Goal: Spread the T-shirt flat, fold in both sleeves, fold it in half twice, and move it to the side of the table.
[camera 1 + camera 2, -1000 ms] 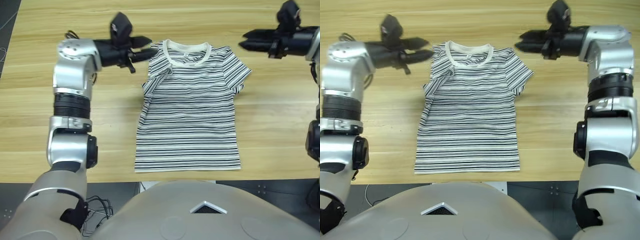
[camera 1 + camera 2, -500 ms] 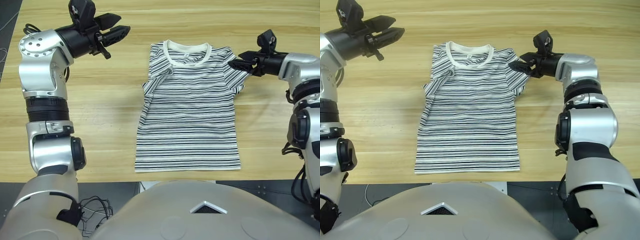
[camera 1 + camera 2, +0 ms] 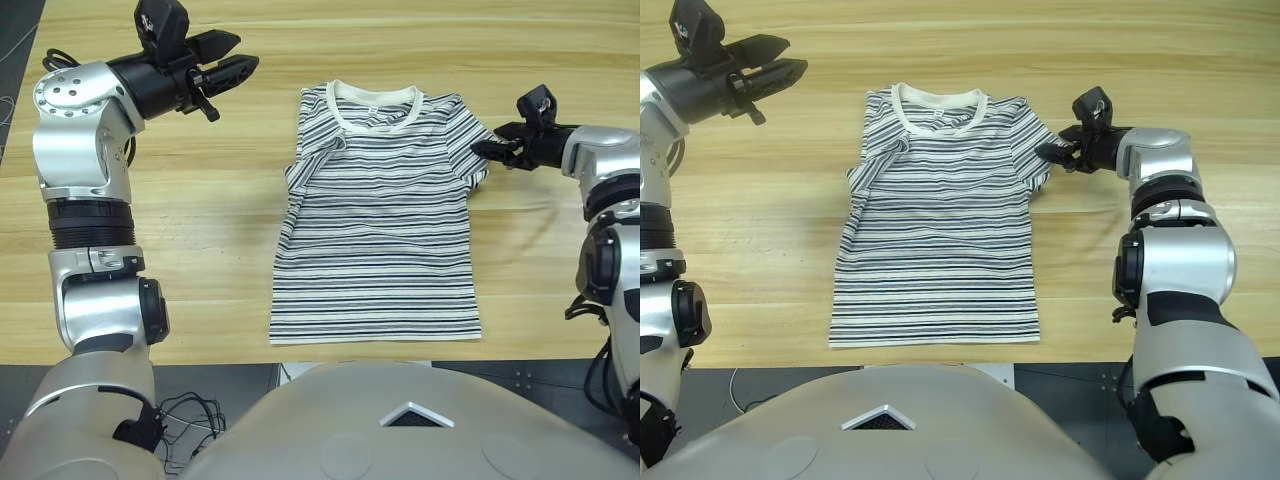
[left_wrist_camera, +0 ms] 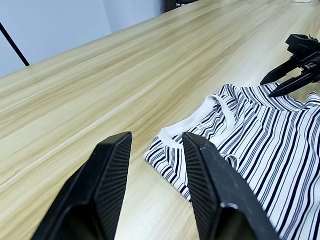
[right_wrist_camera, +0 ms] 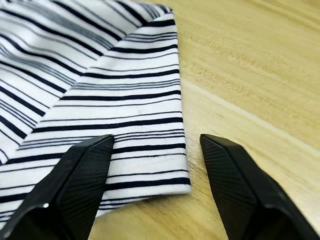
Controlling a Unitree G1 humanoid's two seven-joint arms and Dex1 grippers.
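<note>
one striped t-shirt (image 3: 380,230), two grippers, one wooden table (image 3: 200,250).
t-shirt lies mid-frame, long axis top to bottom, collar toward the top edge. left gripper (image 3: 245,52), upper left, fingers apart, holds nothing. right gripper (image 5: 156,144), centre right, fingers spread astride a sleeve hem, grips nothing.

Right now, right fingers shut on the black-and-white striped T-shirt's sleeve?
No, the right gripper has its fingers open, straddling the striped sleeve hem.

Silver rounded arm links (image 3: 85,110), black joint rings (image 3: 90,222), black left pincer (image 3: 249,48), ribbed finger pads (image 4: 112,175), black cable (image 3: 52,58)
</note>
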